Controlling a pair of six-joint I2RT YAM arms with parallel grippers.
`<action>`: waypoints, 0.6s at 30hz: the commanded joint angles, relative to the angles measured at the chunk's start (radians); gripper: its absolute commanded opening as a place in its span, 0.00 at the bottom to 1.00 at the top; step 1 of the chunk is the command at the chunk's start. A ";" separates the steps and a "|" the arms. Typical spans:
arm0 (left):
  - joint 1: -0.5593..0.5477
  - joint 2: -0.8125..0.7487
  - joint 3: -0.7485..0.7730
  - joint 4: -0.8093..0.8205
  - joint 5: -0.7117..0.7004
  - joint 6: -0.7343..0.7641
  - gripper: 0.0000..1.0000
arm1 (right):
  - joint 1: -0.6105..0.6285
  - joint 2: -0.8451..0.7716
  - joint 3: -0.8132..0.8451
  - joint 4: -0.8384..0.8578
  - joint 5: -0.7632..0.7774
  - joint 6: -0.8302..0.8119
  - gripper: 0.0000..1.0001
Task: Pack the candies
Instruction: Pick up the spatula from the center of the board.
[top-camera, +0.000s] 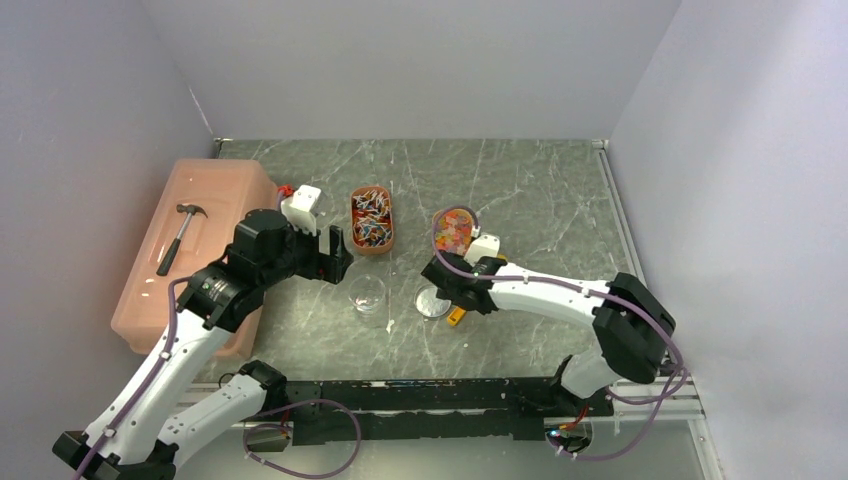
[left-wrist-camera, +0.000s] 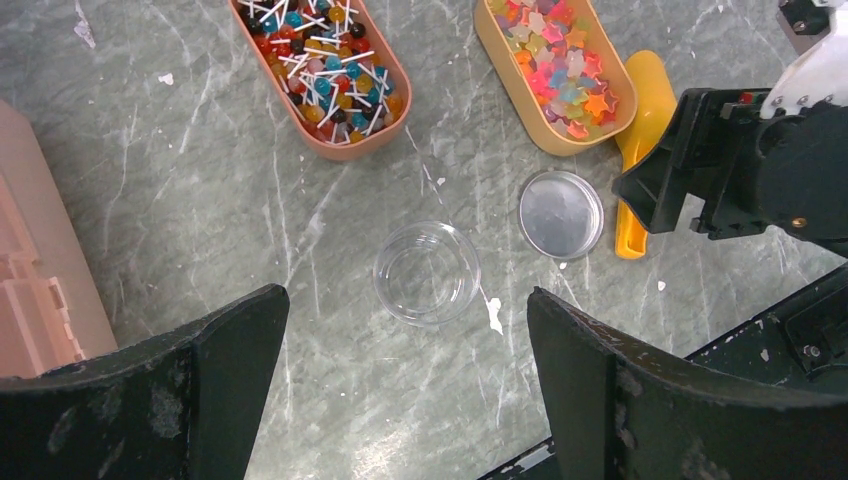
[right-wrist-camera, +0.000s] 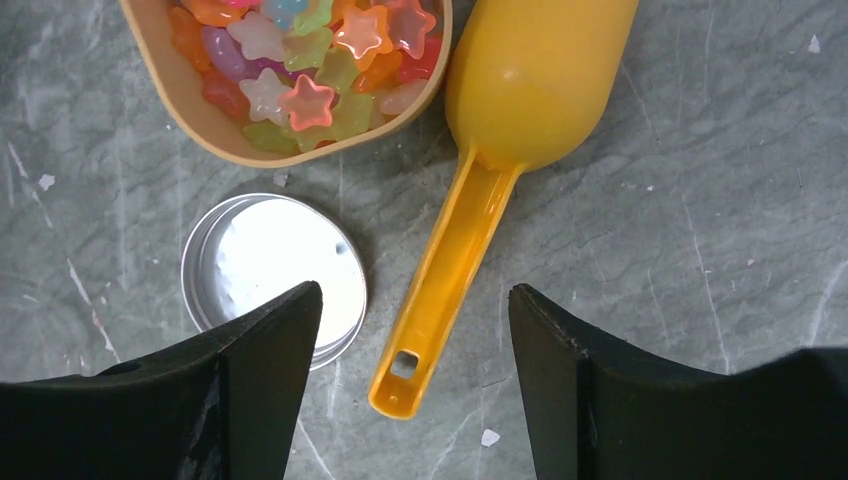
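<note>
The candies lie in two oval orange trays: ball sweets on white sticks (top-camera: 371, 218) (left-wrist-camera: 325, 70) and glossy star-shaped ones (top-camera: 453, 230) (left-wrist-camera: 560, 70) (right-wrist-camera: 300, 70). A clear empty jar (top-camera: 368, 297) (left-wrist-camera: 427, 272) stands in front of them, with its round lid (left-wrist-camera: 561, 213) (right-wrist-camera: 275, 265) lying to its right. A yellow scoop (left-wrist-camera: 640, 130) (right-wrist-camera: 470, 220) lies beside the star tray. My right gripper (right-wrist-camera: 415, 287) (top-camera: 450, 300) hangs open low over the scoop, a finger on each side of its handle end and neither touching it. My left gripper (left-wrist-camera: 408, 292) (top-camera: 335, 255) is open above the jar and holds nothing.
A pink lidded box (top-camera: 215, 195) with a hammer (top-camera: 180, 235) on top fills the table's left side. Walls close in the back and both sides. A black rail (top-camera: 430, 395) runs along the near edge.
</note>
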 joint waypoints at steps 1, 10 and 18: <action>0.004 -0.016 0.004 0.009 -0.004 -0.002 0.95 | 0.005 0.038 0.047 -0.046 0.046 0.073 0.71; 0.004 -0.019 0.000 0.011 -0.004 -0.004 0.95 | 0.000 0.081 0.011 -0.017 0.029 0.109 0.65; 0.004 -0.014 0.000 0.009 -0.010 -0.005 0.95 | -0.008 0.113 -0.016 0.019 0.013 0.109 0.59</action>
